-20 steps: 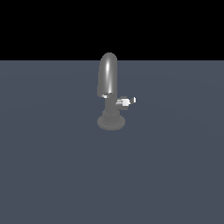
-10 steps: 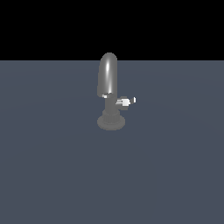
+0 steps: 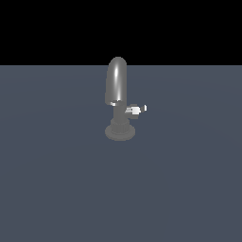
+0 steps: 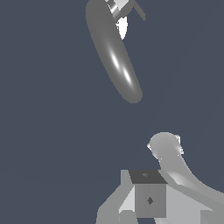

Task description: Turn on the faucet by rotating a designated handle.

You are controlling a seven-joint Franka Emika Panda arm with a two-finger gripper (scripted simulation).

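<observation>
Flat slate-grey floor [image 3: 56,189], faucet [image 3: 118,101] standing on it

Faucet [image 3: 116,90] glossy grey; handle [image 3: 134,110] whitish, white tip; floor [image 3: 56,179] slate blue.

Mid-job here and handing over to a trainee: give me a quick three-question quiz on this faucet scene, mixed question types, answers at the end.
1. True or false: in the exterior view, the gripper is closed on the handle.
2. On which side of the faucet does the handle stick out in the exterior view?
A. the exterior view's left
B. the exterior view's right
C. straight up from the spout
3. Fill in: the faucet stands on a round stepped ____.

Key
1. False: no arm or gripper shows in the exterior view, and nothing touches the handle.
2. B
3. base
</observation>
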